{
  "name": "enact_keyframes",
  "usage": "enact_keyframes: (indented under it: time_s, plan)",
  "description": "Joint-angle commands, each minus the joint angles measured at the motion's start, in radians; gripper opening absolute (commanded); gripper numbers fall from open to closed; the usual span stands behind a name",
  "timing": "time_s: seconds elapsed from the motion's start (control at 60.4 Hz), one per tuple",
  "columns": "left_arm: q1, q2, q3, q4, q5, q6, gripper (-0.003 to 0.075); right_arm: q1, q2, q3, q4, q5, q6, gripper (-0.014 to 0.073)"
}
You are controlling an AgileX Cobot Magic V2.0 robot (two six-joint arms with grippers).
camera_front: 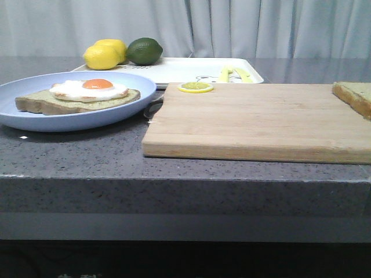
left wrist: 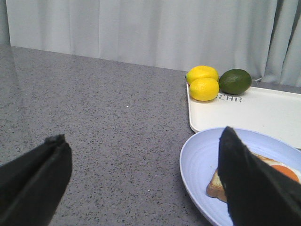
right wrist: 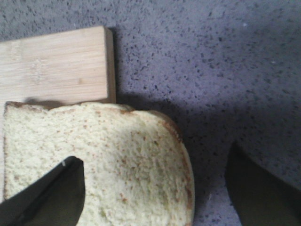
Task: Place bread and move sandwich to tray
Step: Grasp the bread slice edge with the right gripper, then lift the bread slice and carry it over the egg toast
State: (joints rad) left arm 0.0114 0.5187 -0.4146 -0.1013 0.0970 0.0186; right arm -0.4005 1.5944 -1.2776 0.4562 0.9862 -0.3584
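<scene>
The bread lies at the right far end of the wooden board, cut off by the frame edge. In the right wrist view the bread overhangs the board's end. My right gripper is open above it, one finger over the slice and the other over the counter. A flat slice with a fried egg sits on the round light-blue plate. The white tray lies behind. My left gripper is open and empty over the counter beside the plate.
Two lemons and a lime sit at the tray's far left corner. A lemon slice lies on the board's far edge. A yellow-green item lies on the tray. Neither arm shows in the front view.
</scene>
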Motion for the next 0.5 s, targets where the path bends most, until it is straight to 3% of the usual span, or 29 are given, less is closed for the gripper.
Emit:
enact_keyframes:
  time_s: [0.0, 0.381, 0.48]
  plan:
    - [-0.002, 0.008, -0.040, -0.003, -0.081, -0.008, 0.0620, -0.007, 0.001, -0.052, 0.048, 0.035, -0.056, 0.0616]
    - [-0.002, 0.008, -0.040, -0.003, -0.081, -0.008, 0.0620, -0.007, 0.056, -0.055, 0.076, 0.108, -0.085, 0.0616]
    - [-0.002, 0.008, -0.040, -0.003, -0.081, -0.008, 0.0620, -0.007, 0.056, -0.055, 0.076, 0.120, -0.085, 0.0582]
